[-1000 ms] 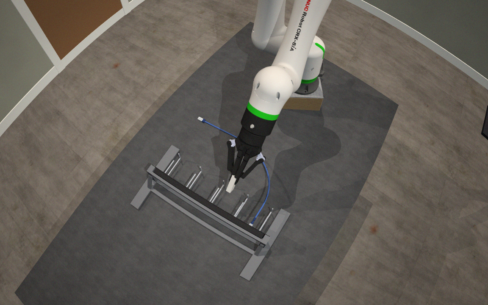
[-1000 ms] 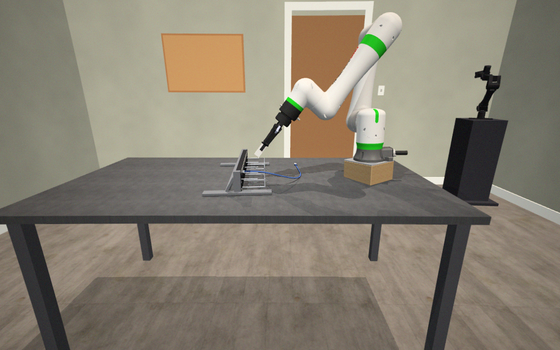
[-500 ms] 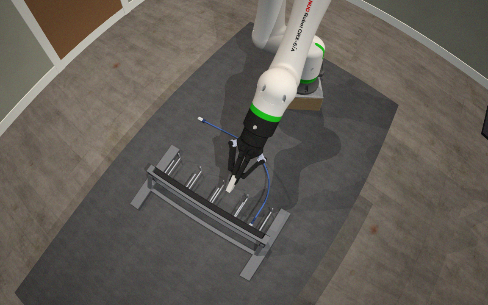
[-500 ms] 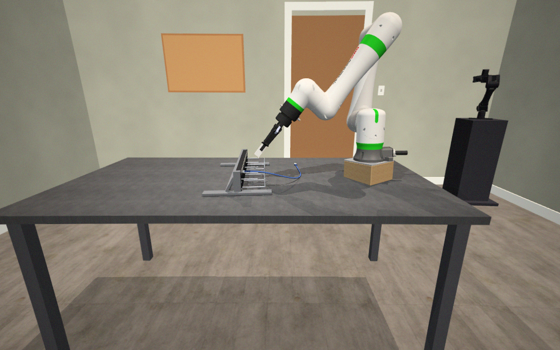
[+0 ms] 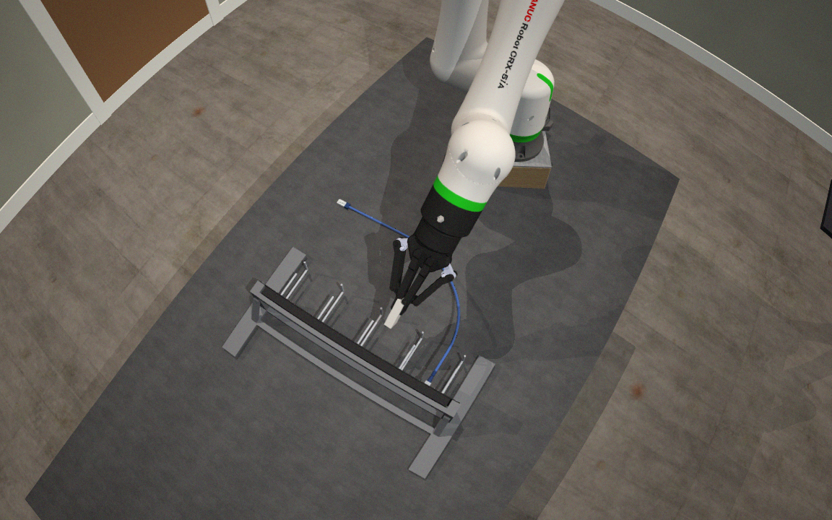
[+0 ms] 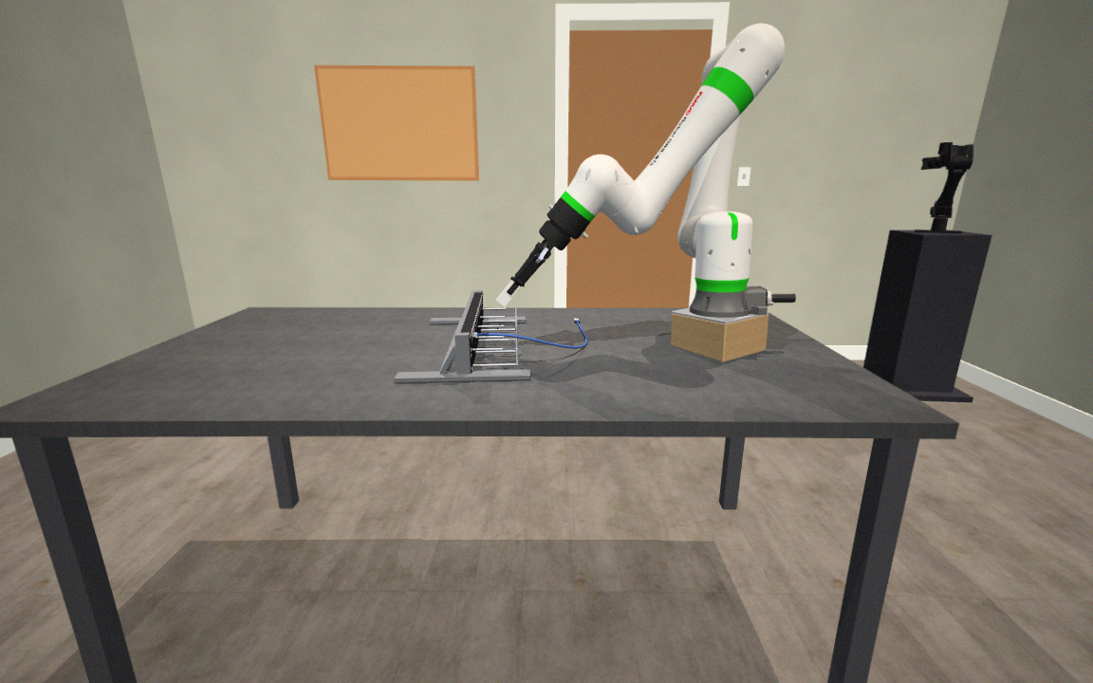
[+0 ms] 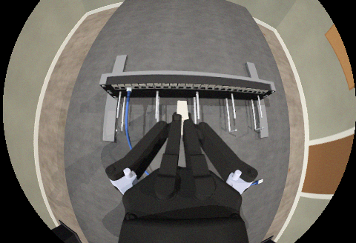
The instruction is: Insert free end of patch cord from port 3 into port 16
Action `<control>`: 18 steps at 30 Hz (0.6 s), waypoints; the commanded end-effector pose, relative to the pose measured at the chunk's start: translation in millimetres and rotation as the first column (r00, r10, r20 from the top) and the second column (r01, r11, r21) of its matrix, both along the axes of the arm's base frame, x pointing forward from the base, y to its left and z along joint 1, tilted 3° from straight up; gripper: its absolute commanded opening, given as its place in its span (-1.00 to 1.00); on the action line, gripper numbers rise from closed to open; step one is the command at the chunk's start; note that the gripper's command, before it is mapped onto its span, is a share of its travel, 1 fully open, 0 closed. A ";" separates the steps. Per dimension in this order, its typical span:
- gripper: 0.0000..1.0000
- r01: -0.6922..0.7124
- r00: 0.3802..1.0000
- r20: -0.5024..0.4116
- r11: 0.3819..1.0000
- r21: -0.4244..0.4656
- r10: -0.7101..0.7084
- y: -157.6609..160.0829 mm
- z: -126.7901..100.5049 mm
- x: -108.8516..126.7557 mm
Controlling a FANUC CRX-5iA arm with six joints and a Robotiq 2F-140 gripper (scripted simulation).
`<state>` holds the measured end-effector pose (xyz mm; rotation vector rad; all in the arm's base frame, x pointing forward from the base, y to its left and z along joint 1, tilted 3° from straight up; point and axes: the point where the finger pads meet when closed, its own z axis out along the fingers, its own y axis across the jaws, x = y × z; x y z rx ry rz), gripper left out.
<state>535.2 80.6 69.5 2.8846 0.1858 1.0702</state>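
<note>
Claw [image 5: 402, 305] [image 6: 513, 288] [image 7: 181, 107]: black, fingers together, angled down; smooth cream slab [image 5: 393, 314] [image 6: 504, 295] [image 7: 182, 107] at the tips. Below, cord [image 5: 458, 316] [image 6: 533, 340] [image 7: 127, 124]: slender, blue, curved; one end in the rack [image 5: 354, 349] [image 6: 464, 352] [image 7: 185, 78], pale free plug [image 5: 341, 203] [image 6: 577, 321] [image 7: 258, 181] well apart from it. Rack: grey frame, dark port strip, thin shiny rods; stands on mottled dark-grey bench [image 5: 147, 420] [image 6: 279, 390] [image 7: 178, 21].

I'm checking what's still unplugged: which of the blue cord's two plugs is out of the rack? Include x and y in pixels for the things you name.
The plug on the table [image 5: 341, 203] [image 6: 576, 317] [image 7: 262, 183]; the other sits in the rack.
</note>
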 end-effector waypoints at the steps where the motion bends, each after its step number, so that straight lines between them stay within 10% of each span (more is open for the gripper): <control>1: -1.00 -0.076 0.965 0.258 0.994 0.074 0.055 -0.1 -0.6 0.3; 18: -1.00 -0.080 0.962 0.269 0.994 0.077 0.057 -0.1 -0.6 0.3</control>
